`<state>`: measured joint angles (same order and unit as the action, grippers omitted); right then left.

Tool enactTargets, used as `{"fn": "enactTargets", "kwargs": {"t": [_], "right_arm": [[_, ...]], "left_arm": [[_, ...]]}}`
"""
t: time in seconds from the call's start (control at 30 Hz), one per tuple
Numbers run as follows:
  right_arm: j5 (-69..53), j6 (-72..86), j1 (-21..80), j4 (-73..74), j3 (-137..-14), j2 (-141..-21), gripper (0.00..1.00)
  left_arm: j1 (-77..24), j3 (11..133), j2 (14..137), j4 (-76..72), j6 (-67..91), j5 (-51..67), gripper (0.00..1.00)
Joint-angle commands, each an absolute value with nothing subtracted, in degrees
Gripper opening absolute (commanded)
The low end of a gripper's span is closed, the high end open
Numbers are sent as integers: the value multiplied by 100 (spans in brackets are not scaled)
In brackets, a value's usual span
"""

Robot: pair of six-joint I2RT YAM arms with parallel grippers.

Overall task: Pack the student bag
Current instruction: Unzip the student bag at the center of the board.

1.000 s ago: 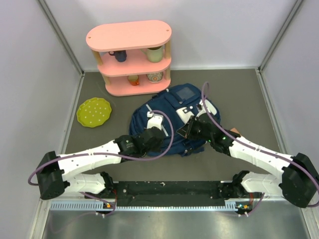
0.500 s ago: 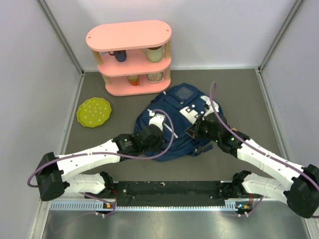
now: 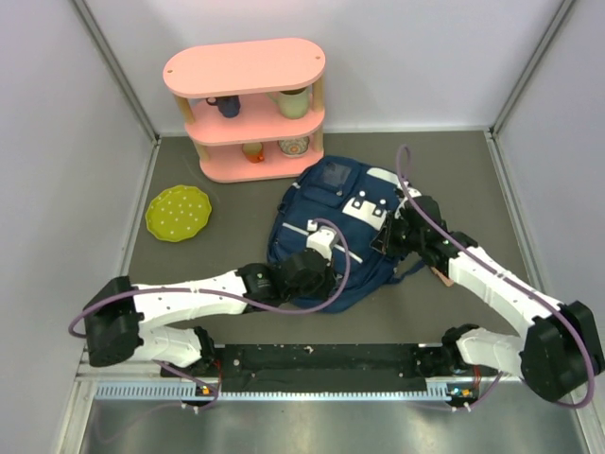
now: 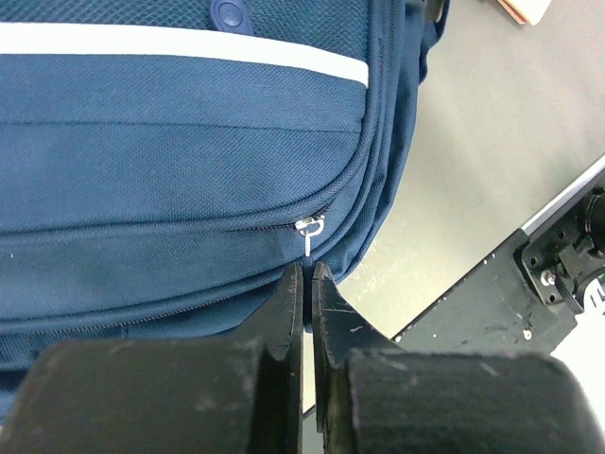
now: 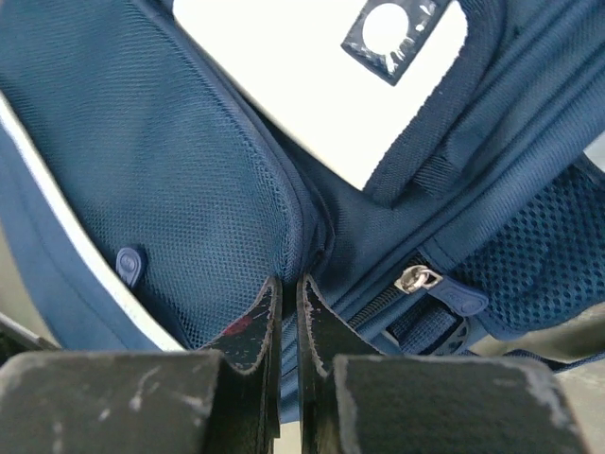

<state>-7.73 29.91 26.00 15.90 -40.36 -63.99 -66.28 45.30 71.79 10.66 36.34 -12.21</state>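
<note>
Almost closed, left hand touches student bag.

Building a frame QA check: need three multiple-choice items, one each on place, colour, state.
1. Green plate relative to the student bag? A on top of it; B on the table, to its left in the top view; C inside it.
2. Shelf colour? A pink; B white; C blue.
3. Left claw fingers? A wide apart; B nearly together; C gripping the plate.
Answers: B, it lies on the table apart from the bag; A, every board is pink; B, wrist view shows only a slit between them.
</note>
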Motion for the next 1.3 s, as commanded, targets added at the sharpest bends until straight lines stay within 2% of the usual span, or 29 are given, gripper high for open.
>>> {"fn": "enactTargets", "kwargs": {"t": [0.0, 0.13, 0.4, 0.63, 0.77, 0.87, 0.9, 0.93, 1.0, 1.13, 1.27], "right_arm": [[422, 2241, 2171, 756, -4728, -6925, 0], [510, 2224, 2030, 651, -4930, -7154, 0], [246, 2127, 1846, 642, -4931, -7233, 0], [255, 2127, 1846, 633, -4843, -7181, 0], [27, 2197, 1846, 694, -4904, -7172, 0], [-711, 2513, 1837, 782, -4878, -7006, 28], [-773, 2775, 1846, 808, -4765, -6909, 50], [-756, 2925, 1837, 861, -4677, -6795, 64], [-730, 3355, 1846, 949, -4344, -6340, 78], [-782, 4173, 1846, 1089, -3710, -5556, 81], [-1388, 5305, 1881, 880, -2903, -5046, 76]], "left_arm": [[-7057, 5018, 7558, 1397, 3788, -606, 0], [-7102, 5150, 7743, 1554, 3805, -764, 0], [-6935, 4984, 7629, 2689, 3691, -2134, 0], [-5997, 4746, 7392, 3164, 3779, -2496, 0], [-5651, 4685, 7243, 2945, 3674, -2189, 0], [-5660, 4720, 7181, 2628, 3559, -1821, 0], [-5660, 4728, 7215, 2593, 3586, -1767, 0], [-5660, 4737, 7225, 2558, 3612, -1714, 0], [-5660, 4746, 7286, 2523, 3639, -1635, 0], [-5678, 4693, 7277, 2356, 3691, -1459, 0], [-5687, 4737, 7242, 2285, 3648, -1380, 0]]}}
